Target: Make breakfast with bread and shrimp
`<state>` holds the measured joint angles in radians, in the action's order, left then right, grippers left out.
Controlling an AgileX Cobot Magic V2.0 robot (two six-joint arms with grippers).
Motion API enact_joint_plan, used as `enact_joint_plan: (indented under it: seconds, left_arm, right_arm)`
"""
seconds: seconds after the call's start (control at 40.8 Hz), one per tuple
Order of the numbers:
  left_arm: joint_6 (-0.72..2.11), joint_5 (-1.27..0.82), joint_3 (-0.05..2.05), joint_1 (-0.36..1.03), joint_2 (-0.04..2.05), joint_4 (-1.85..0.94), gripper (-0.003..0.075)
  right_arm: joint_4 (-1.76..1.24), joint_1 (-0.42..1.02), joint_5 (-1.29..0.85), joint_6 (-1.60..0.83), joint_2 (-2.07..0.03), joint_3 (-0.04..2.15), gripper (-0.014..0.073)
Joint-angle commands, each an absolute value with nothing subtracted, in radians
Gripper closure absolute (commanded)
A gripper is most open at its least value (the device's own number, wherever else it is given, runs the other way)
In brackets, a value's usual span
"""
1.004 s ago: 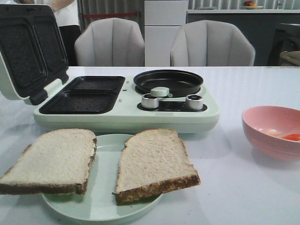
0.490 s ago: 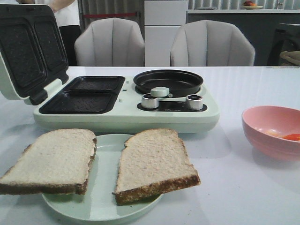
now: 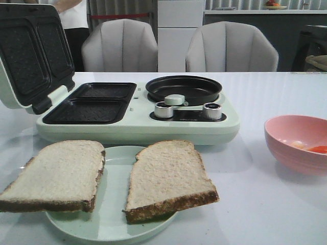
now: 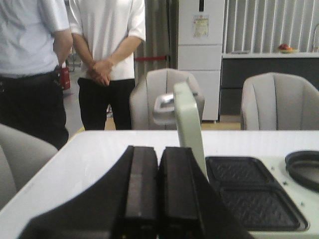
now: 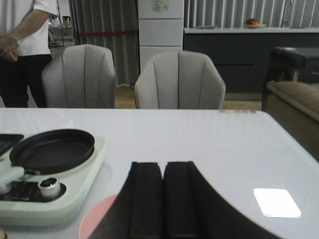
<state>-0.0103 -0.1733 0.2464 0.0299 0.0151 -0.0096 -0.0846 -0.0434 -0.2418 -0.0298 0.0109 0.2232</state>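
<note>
In front of the sandwich maker [image 3: 137, 120], the bread [image 3: 168, 178] awaits; both grippers, left gripper [image 4: 158, 199] and right gripper [image 5: 163, 199], look pressed together, so spread one before grasping a crust.

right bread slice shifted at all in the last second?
No. The right bread slice sits on the plate in the same spot, its far edge equally close to the sandwich maker.

Two grey padded chairs [image 3: 121, 46] [image 3: 231, 47] stand behind the white glossy desk [image 3: 276, 92]. Between them rises a white fridge [image 3: 180, 30]. A dark counter [image 3: 250, 25] runs along the slatted back wall, with grey curtains [image 5: 102, 22] hanging beside it.
</note>
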Motion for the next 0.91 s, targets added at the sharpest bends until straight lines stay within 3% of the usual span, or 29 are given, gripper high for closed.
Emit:
enact_joint_plan:
  seconds: [0.0,0.22,0.539,0.882]
  left_arm:
    - [-0.021,-0.211,0.406,0.038,0.089,-0.016,0.0619]
    - [-0.021,-0.391,0.601,0.038,0.273,-0.007,0.0619]
    - [-0.021,-0.517,0.605,0.038,0.449,-0.009,0.0619]
    - [-0.021,-0.555,0.595,0.038,0.559,-0.009,0.0618]
  right_arm:
    - [-0.053,-0.047,-0.247,-0.033,-0.036,0.363,0.0552]
    - [-0.034,-0.047,-0.447,-0.033,-0.239,0.559,0.0552]
    - [-0.035,-0.047,-0.527,-0.033,-0.48,0.577,0.0552]
    - [-0.035,-0.047,-0.552,-0.033,-0.578,0.575,0.052]
